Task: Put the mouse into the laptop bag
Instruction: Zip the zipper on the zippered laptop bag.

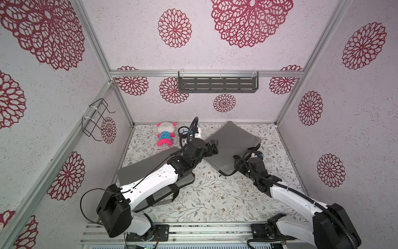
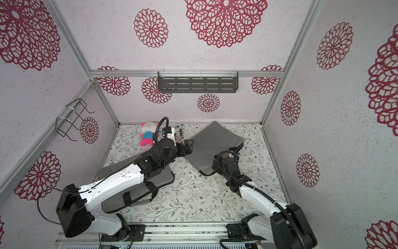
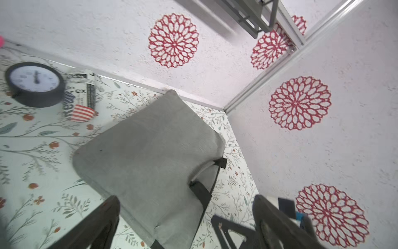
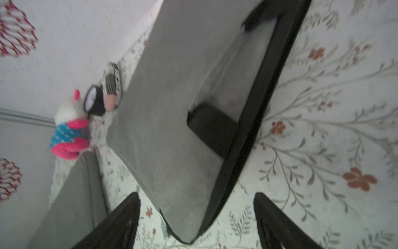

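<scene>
Both my grippers are wide open, and both are empty. The mouse is the thing I must put away, but I cannot see it in any view, not on the table (image 1: pixel 215 194) and not in either gripper. I think it may be inside the laptop bag (image 1: pixel 231 140), or hidden under something, but I cannot tell. The laptop bag is gray and flat and lies on the table between my two grippers. It sits turned, with one corner pointing at the back wall and one corner pointing at me. My left gripper (image 1: pixel 212 147) hangs over its left side, well clear of the cloth. My right gripper (image 4: pixel 197 195) is just beside the near right side. That side has the black edge (image 4: pixel 252 120) and the black handles, so I think the mouth of the bag is there. That makes my right arm the nearer one to the mouth, and the mouth runs slanted, from near me out to the right. If I need to check or push anything in, I should come from that side. A second gray bag (image 1: pixel 133 170) lies under my left arm, well apart from the first. By the back wall, to the left, are a plush toy (image 1: pixel 165 133), a small clock (image 1: pixel 183 130) and a striped packet (image 3: pixel 83 92).
</scene>
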Controlling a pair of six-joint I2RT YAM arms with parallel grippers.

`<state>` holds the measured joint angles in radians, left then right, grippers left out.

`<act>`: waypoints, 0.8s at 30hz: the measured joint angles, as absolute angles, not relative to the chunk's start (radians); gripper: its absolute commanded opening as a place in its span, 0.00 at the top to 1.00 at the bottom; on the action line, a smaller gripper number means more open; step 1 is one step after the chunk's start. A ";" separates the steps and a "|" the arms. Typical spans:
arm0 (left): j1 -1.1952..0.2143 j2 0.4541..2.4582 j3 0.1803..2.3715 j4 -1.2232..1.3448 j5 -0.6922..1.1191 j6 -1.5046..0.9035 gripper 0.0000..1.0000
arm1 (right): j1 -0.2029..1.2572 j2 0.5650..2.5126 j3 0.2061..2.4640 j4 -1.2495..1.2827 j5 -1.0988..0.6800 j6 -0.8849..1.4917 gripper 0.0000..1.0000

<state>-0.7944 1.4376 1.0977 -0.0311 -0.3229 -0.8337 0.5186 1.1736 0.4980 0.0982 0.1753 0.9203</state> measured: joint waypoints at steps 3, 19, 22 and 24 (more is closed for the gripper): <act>-0.771 1.447 1.071 -0.052 -0.319 -0.851 0.02 | 0.569 1.266 0.487 0.125 0.208 0.953 0.21; -0.701 1.510 0.934 0.056 -0.163 -0.897 0.02 | 0.490 1.543 0.605 0.204 0.221 1.008 1.00; -0.700 1.525 0.941 0.068 -0.154 -0.907 0.02 | 0.419 1.543 0.632 0.153 0.222 0.966 0.97; -0.699 1.538 0.947 0.070 -0.147 -0.912 0.02 | 0.384 1.542 0.658 0.106 0.233 0.934 0.82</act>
